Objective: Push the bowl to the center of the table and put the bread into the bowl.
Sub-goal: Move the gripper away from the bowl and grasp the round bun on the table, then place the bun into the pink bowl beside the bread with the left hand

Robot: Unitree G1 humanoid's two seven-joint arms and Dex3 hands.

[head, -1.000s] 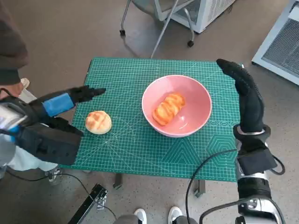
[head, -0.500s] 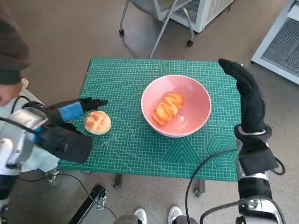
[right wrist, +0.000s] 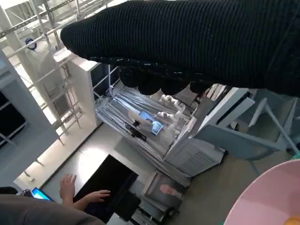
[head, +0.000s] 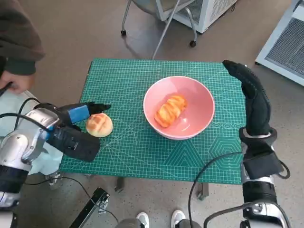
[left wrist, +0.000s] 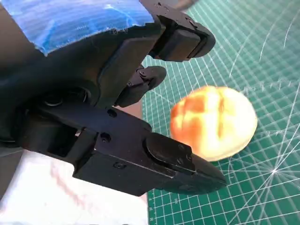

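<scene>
A pink bowl (head: 195, 92) stands near the middle of the green cutting mat (head: 137, 152), a little right of centre, with an orange twisted bread (head: 171, 110) inside it. A round golden bun (head: 99, 124) lies on the mat's left part. My left hand (head: 76, 126) sits just left of the bun, fingers apart around it, holding nothing; in the left wrist view the bun (left wrist: 214, 123) shows between the black fingers (left wrist: 183, 161). My right hand (head: 251, 97) stands upright with straight fingers beside the bowl's right side, apart from it. The bowl's rim (right wrist: 272, 199) shows in the right wrist view.
A person's sleeve and hand (head: 14, 57) are at the left edge. A wheeled chair base (head: 159, 28) and a white unit (head: 204, 12) stand beyond the table. Shoes (head: 161, 219) show at the near edge. Cables hang by both arms.
My left arm has come down, bringing the hand closer around the bun's left side. The bowl, both breads and the right hand stay put.
</scene>
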